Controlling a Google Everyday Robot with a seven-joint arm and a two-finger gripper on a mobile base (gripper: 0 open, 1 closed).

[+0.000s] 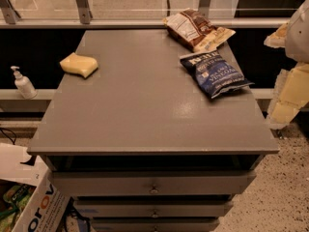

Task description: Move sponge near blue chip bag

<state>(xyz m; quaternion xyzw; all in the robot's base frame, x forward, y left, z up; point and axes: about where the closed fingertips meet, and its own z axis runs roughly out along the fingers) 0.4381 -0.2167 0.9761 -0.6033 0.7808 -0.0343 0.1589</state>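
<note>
Gray tabletop fills most of the view. The robot's hand hangs off its edge at 3 o'clock, and I can't tell if it's spread or pinched. The blue chip bag lies at 2 o'clock, with a brown-and-white bag just beside it at 1. The sponge sits well apart at 10.

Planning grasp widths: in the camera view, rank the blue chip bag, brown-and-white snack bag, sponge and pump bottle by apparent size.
Largest, look alike: blue chip bag, brown-and-white snack bag
Then sponge
Smallest: pump bottle
The gripper hangs beside the table's right edge.
</note>
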